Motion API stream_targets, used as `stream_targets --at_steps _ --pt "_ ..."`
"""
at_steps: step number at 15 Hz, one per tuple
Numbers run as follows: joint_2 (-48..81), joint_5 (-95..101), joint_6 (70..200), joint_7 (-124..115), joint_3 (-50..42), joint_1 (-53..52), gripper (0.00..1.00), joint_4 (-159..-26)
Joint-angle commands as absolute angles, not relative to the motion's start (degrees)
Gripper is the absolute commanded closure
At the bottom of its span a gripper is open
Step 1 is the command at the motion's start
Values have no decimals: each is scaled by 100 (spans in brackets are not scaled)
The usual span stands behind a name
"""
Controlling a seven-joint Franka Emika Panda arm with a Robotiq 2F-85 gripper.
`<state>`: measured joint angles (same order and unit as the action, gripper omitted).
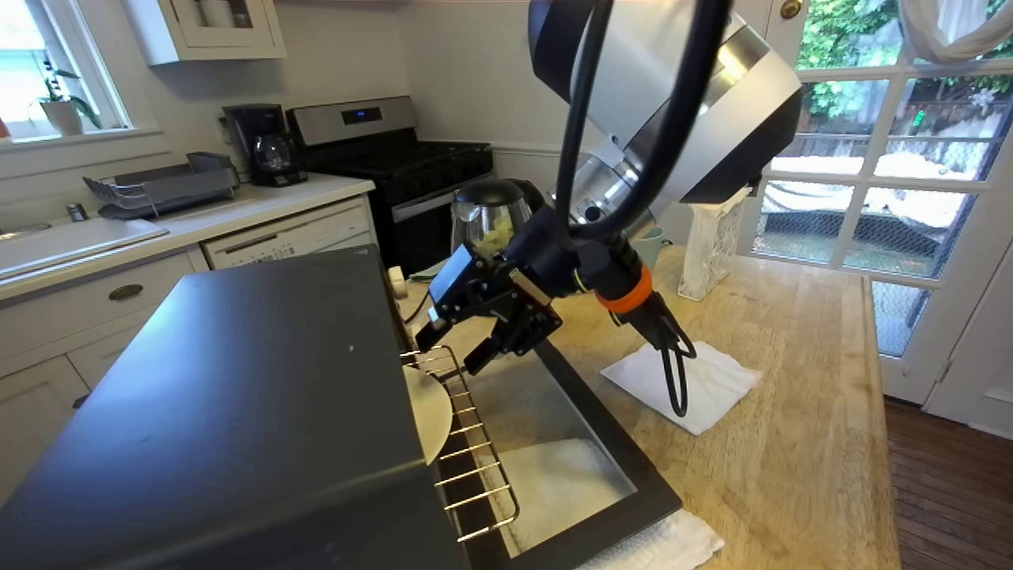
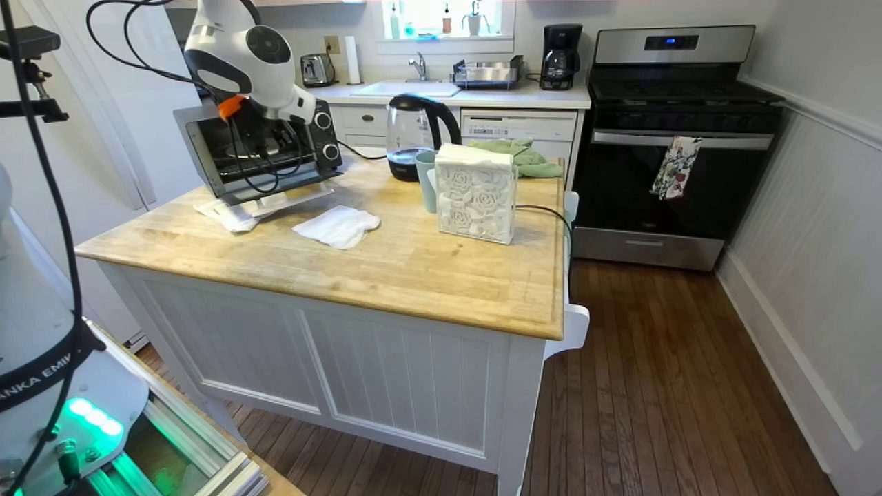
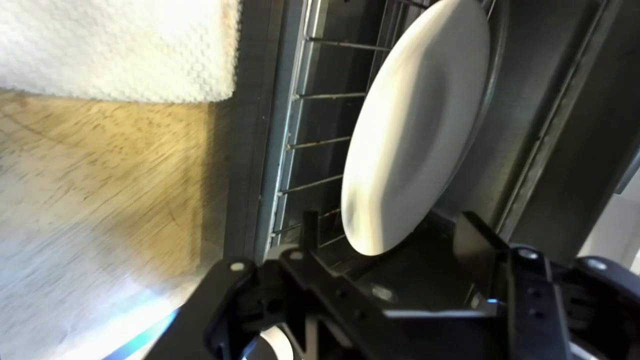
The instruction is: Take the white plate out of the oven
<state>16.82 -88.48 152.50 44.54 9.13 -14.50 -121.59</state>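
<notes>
The dark grey oven [image 1: 261, 372] stands on the wooden island with its glass door [image 1: 609, 435] folded down; it also shows in an exterior view [image 2: 196, 151]. The white plate [image 1: 429, 412] lies on the wire rack [image 1: 475, 467], partly under the oven's top. The wrist view shows the plate [image 3: 415, 130] with its near rim in line between my fingers. My gripper [image 1: 453, 350] is open at the oven mouth, by the plate's near end. In the wrist view the gripper [image 3: 390, 225] fingers are wide apart, with no visible contact. The arm and cables hide the plate in an exterior view.
A white towel [image 1: 673, 542] lies under the lowered door. A square white napkin [image 1: 724, 384] lies in front. A glass kettle [image 2: 411, 134], a teal cup [image 2: 426, 182] and a white napkin holder [image 2: 475, 196] stand beside the oven. Cable loops [image 1: 677, 372] hang from the wrist.
</notes>
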Motion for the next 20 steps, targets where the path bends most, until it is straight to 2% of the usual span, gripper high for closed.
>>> stream_targets --at_steps 1,8,9,14,20 --pt "1906 -8796 15204 4379 904 -1448 34 -11963" --pt "2168 -8857 15191 4383 938 -1460 51 -11738" --pt "2188 -8861 15179 4381 944 -1455 56 -11710" --pt "2339 -8860 15144 4348 954 -1446 62 -11537" --pt "2532 -8854 15096 4323 986 -1446 63 -11352"
